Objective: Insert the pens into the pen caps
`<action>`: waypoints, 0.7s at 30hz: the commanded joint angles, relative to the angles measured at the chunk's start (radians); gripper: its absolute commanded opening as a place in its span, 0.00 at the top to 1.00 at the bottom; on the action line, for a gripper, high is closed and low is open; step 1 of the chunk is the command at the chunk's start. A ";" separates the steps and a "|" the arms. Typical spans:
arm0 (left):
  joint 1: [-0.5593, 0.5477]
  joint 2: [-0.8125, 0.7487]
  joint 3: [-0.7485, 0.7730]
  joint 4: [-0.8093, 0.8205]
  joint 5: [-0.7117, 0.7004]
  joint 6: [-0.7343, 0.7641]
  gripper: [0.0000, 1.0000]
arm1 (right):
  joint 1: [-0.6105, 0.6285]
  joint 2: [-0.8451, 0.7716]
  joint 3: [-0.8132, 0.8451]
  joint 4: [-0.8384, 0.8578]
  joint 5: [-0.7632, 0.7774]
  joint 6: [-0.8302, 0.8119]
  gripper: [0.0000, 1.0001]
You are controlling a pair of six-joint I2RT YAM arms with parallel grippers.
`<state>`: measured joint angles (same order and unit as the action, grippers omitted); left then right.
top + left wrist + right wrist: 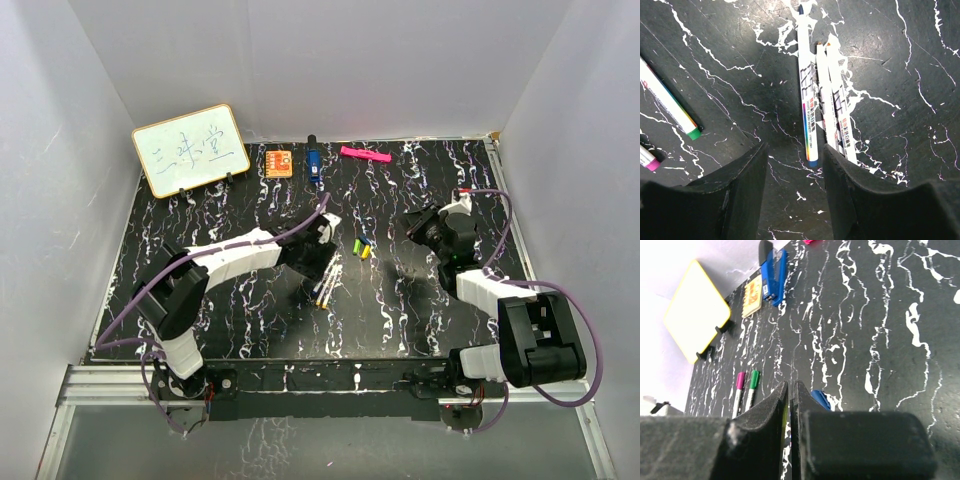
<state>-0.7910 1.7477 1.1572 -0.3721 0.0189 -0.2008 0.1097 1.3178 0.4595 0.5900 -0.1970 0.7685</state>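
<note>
Three white pens (808, 95) lie side by side on the black marbled table (420, 300). My left gripper (794, 147) hovers open over their near ends. The blue-ended pen's tail (812, 162) lies in the gap, and the right finger (845, 190) covers the other two ends. Nothing is gripped. Loose pen caps (362, 248), green, yellow and blue, lie right of the pens. My right gripper (791, 390) is shut well above the table beside a blue cap (820, 399). A thin yellow streak shows in its slit; I cannot tell what it is. Beyond it lie two pens wearing magenta (740, 382) and green (754, 380) caps.
A small whiteboard (190, 150) stands at the back left. An orange card (279, 162), a blue stapler-like object (313, 163) and a pink bar (364, 154) lie along the back edge. White walls enclose the table on three sides.
</note>
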 commanded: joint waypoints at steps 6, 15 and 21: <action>-0.022 0.028 -0.010 -0.007 0.022 0.004 0.54 | -0.005 -0.019 -0.001 0.110 -0.057 0.008 1.00; -0.027 0.069 -0.014 0.008 0.016 0.002 0.54 | -0.005 -0.064 0.018 0.057 -0.031 -0.024 0.99; -0.026 0.087 -0.010 0.030 0.025 0.001 0.55 | -0.005 -0.074 0.019 0.048 -0.025 -0.027 1.00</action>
<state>-0.8104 1.8236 1.1458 -0.3561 0.0292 -0.2016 0.1089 1.2720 0.4595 0.6170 -0.2340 0.7601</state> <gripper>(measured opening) 0.457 0.007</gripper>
